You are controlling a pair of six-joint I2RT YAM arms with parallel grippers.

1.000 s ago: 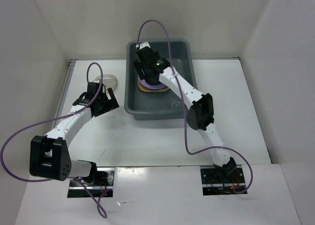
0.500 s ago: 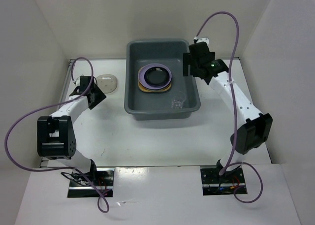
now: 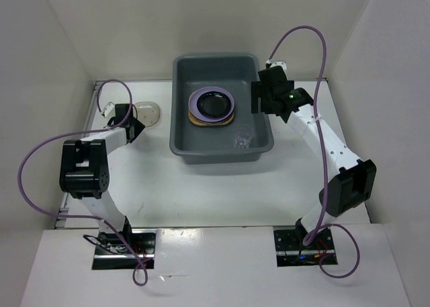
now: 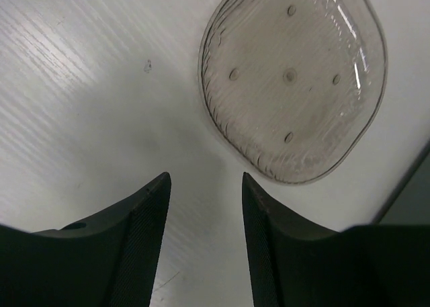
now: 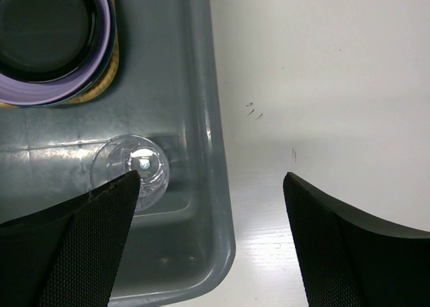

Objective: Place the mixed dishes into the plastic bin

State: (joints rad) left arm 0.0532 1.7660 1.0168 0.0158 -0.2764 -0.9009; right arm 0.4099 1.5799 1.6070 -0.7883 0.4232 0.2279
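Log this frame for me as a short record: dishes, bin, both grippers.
In bin: tray, lilac plate, black dish stacked; cup apart, near corner
On table: beige dish, left of bin
Left gripper: open, empty, low beside beige dish
Right gripper: open, empty, over bin's right rim
Left to do: beige dish

The lilac plate (image 3: 194, 106) hides most of the bamboo tray (image 3: 199, 123).
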